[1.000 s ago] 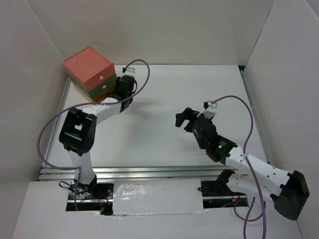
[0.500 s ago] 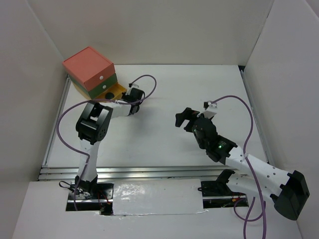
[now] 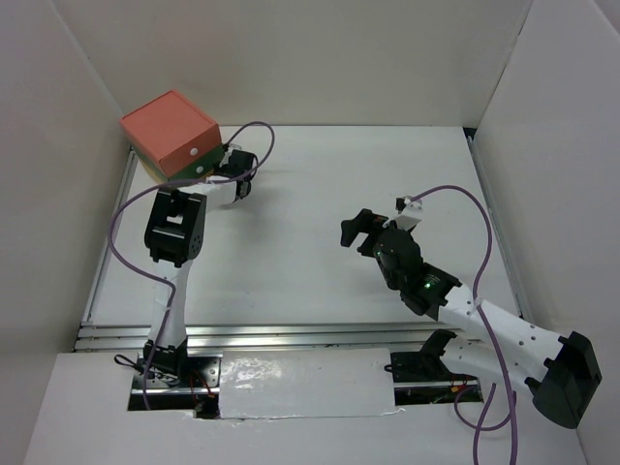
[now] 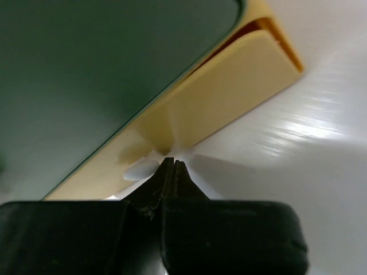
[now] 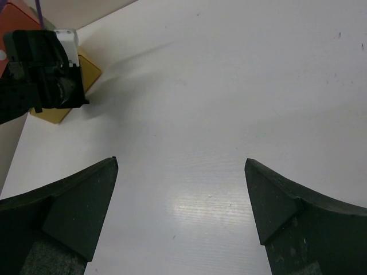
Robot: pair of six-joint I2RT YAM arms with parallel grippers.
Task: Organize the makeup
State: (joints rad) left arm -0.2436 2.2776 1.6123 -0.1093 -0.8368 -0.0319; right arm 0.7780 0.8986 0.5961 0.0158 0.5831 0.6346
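Observation:
No makeup shows in any view. The drawer chest, red on top with a green and a yellow drawer below, stands at the far left corner. My left gripper is shut with nothing between its fingers. Its tips rest at the yellow drawer front, right beside that drawer's white knob. The green drawer fills the view above. Far from the chest, my right gripper hangs open over bare table, its jaws wide apart and empty.
White walls close in the table on the left, back and right. In the right wrist view the left wrist shows against the chest's yellow corner.
The left gripper has shut and moved back-left to the chest front. The yellow drawer, pulled out half a second ago, now sits pushed in. The right arm has not moved.

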